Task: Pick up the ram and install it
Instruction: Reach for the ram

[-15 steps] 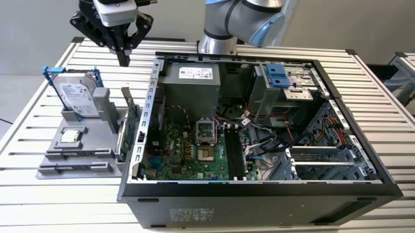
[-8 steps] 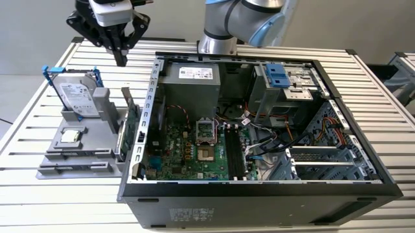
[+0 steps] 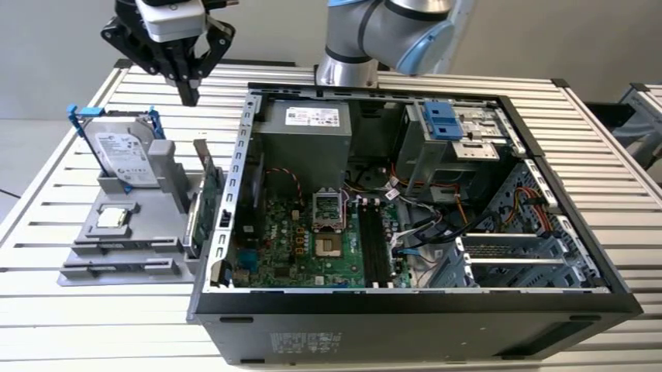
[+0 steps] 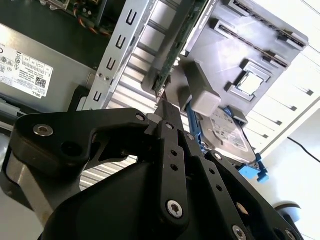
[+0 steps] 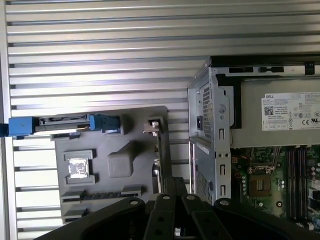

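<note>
The gripper (image 3: 188,94) is seen hanging above the grey holder (image 3: 145,232), over the holder's edge that lies just beside the open computer case (image 3: 414,318), and it is held clear of everything on the holder. Its fingers are pressed together with nothing clamped between them, as is also shown in both wrist views. The ram (image 3: 191,231) is judged to be a thin dark stick standing on its long edge in one of the two long slots across the holder, at the end opposite the hard drive (image 3: 122,155). It is not yet touched, and the dark memory slots (image 3: 370,244) in the case appear unfilled. Along the holder's case-side edge, the larger expansion card (image 3: 213,198) is also stood on edge, crosswise to the ram and easily told from it. Several faults can be foreseen from this. If the fingers were brought down while together, the top edge of a board would be struck rather than straddled. Because the card is set near the ends of the slots, a finger could be caught on the card. A grip taken off the middle of the stick could let it tilt or bind in the holder's slot, and the case wall beside the holder could be clipped.
</note>
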Robot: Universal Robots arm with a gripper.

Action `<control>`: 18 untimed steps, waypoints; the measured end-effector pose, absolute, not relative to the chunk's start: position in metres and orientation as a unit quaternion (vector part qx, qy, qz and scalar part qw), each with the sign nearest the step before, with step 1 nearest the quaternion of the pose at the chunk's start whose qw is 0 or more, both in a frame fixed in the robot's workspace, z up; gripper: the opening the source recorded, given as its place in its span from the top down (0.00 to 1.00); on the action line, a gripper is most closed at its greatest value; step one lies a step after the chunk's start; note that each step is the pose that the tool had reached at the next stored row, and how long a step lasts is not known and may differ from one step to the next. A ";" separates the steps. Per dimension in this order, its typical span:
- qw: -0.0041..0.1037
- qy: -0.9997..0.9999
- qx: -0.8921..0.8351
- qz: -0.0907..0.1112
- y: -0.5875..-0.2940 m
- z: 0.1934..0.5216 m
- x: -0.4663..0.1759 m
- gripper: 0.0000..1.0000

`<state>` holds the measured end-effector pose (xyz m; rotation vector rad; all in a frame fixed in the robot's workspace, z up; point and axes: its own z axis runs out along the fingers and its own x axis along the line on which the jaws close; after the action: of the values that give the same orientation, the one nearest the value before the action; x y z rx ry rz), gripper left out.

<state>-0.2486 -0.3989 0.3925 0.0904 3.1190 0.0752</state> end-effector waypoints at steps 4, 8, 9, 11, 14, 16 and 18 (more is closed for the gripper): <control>0.010 0.999 0.029 0.024 -0.399 0.393 -0.252 1.00; 0.010 0.999 0.029 0.024 -0.399 0.393 -0.254 1.00; 0.010 0.999 0.029 0.024 -0.399 0.393 -0.255 1.00; 0.010 0.999 0.029 0.024 -0.399 0.393 -0.257 1.00; 0.010 0.999 0.029 0.024 -0.399 0.393 -0.259 1.00; 0.010 0.999 0.029 0.024 -0.399 0.393 -0.261 1.00; 0.010 0.999 0.029 0.024 -0.399 0.393 -0.262 1.00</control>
<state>-0.2623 -0.3989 0.3926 0.0905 3.1190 0.0752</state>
